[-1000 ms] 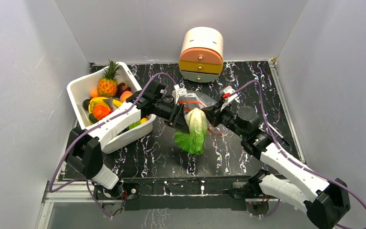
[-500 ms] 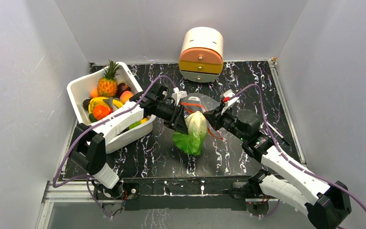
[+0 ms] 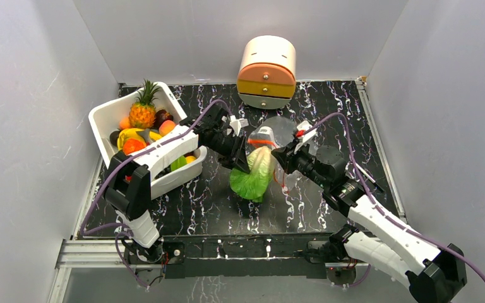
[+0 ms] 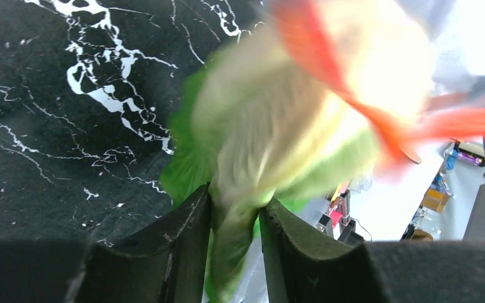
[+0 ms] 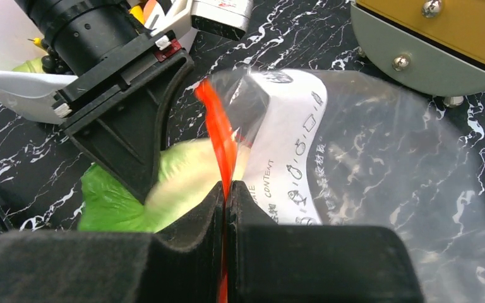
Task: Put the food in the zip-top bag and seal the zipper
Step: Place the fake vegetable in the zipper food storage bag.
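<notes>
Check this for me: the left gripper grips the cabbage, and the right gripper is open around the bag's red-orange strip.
One thing is wrong: the right gripper is not open. The right wrist view shows its jaws shut on the red-orange zipper of the zip-top bag. The left gripper does grip the cabbage.

cabbage (image 3: 254, 173) pale cream-green, brighter green leaf tips | bag (image 5: 379, 164) clear | zipper (image 5: 220, 136) red-orange | worktop (image 3: 189, 202) black, white marble-y veins | tub (image 3: 99, 113) plain white
</notes>
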You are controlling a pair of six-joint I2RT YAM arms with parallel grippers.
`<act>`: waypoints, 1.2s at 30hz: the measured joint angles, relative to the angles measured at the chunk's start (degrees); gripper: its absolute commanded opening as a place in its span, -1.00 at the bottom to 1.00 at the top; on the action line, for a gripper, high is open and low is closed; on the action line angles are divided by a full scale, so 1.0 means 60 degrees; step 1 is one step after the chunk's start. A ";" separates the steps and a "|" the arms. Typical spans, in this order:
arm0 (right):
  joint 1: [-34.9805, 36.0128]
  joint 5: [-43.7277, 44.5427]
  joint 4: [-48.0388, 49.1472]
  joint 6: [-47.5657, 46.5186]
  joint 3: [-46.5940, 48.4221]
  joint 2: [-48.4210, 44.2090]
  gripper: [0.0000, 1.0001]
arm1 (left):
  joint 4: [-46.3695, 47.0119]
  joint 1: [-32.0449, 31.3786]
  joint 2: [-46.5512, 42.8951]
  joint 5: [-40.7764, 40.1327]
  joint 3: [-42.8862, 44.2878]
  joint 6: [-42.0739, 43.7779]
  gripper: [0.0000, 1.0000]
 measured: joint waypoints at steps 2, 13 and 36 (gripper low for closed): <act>0.0036 0.0033 -0.0091 -0.0051 0.0015 -0.0066 -1.00 | -0.0062 0.0000 0.0029 -0.0171 0.0000 -0.0080 -0.41; 0.0095 -0.0302 -0.1056 -0.0273 0.0637 0.0375 -1.00 | 0.0688 0.0000 0.0011 0.0095 -0.0113 -0.0758 -0.51; 0.0127 0.0954 -0.1308 0.1570 0.0557 0.0882 -1.00 | 0.3275 0.0000 -0.1665 0.1158 -0.1872 -0.1392 -1.00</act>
